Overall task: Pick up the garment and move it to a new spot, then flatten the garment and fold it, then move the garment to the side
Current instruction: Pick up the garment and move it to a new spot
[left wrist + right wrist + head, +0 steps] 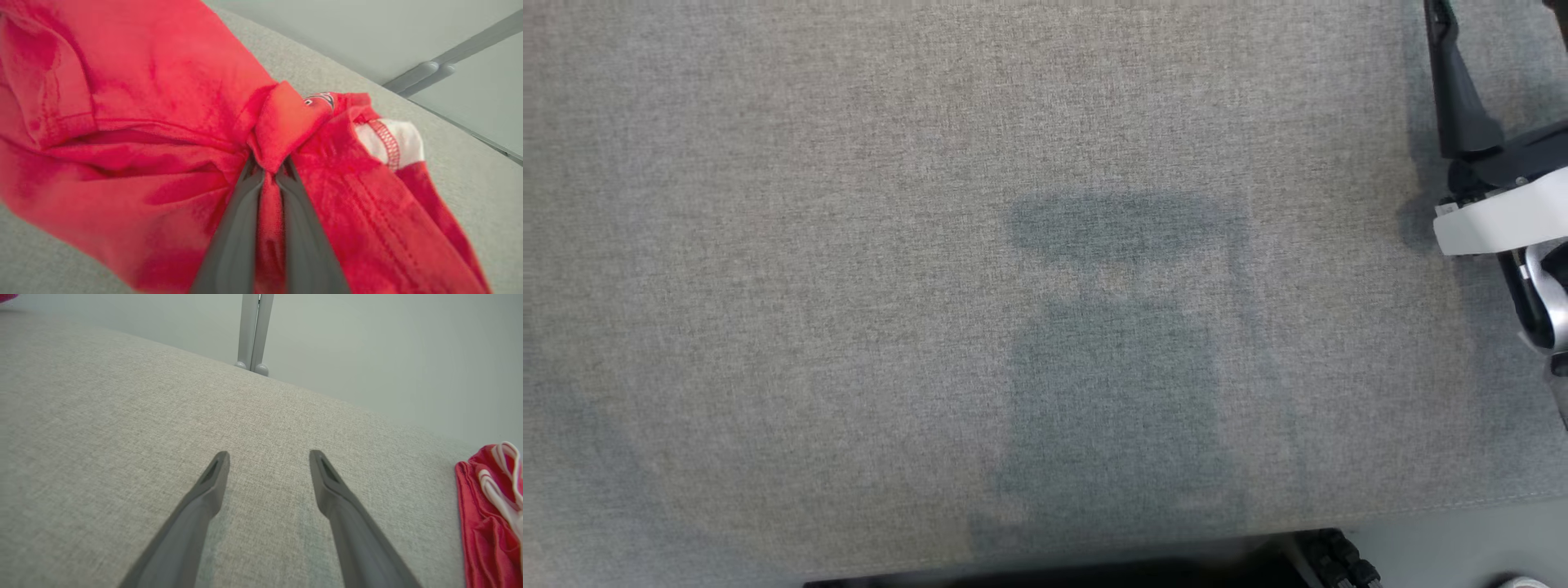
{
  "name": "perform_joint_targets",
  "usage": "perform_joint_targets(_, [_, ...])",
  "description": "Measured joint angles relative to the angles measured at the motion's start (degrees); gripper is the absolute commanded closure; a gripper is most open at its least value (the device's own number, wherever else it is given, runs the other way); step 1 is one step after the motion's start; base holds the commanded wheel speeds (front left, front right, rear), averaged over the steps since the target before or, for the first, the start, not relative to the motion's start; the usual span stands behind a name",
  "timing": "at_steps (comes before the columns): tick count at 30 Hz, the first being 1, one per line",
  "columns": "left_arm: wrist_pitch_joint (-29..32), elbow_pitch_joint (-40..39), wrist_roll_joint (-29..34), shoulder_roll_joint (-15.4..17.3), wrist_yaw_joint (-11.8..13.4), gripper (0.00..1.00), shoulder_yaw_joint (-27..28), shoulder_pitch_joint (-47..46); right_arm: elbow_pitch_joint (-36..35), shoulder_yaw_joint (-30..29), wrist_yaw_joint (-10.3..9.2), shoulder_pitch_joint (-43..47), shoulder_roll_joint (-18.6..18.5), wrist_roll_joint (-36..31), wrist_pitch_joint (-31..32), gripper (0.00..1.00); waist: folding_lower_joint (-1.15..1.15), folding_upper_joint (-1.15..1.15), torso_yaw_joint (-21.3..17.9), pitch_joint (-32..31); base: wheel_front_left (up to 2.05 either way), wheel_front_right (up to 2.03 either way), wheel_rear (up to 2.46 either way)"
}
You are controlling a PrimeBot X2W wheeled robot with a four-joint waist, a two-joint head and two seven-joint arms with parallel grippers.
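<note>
Pinches a bunched fold of the red garment (163, 102) in the left gripper (269, 169), both dark fingers (233, 237) set narrow with a strip of cloth squeezed between them. Shows the rest of the garment spreading crumpled to both sides of the fingers over the grey woven tabletop (470, 192), with a hem seam at the left and a white patch (404, 141) edged in red stitching at the right. Cannot tell whether lifted clear of the tabletop or resting on it.

Holds the right gripper (269, 457) wide, nothing between its fingers, tips above bare grey weave. Catches, at the right edge of the right wrist view, a bundle of red cloth (478, 522) with white trim lying on the tabletop, well apart from those fingers; cannot tell whether part of the same garment.

From the head, looks down on bare tabletop crossed by a blocky shadow (1119, 367), with one dark finger of the right gripper and its white wrist at the upper right. Beyond the table edge, a grey post (253, 330) against a pale background.
</note>
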Motion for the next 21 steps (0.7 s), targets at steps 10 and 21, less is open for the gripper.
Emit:
perform_joint_targets(10, [3.69, -7.98, -3.59, -9.58, -9.50, 1.00, -9.72, -3.33, 5.22, 3.64, 0.02, 0.22, 5.03, 0.56, -4.01, 0.00, -0.01, 0.00, 0.21, -6.74, 0.00, 0.00, 0.00])
perform_joint_targets(21, [11.09, -14.60, -13.43, -23.36, -11.45, 1.00, -17.66, 9.32, 12.51, 6.69, 0.02, 4.49, 10.11, 2.79, -6.90, 0.00, -0.02, 0.00, -2.68, -15.94, 0.00, 0.00, 0.00])
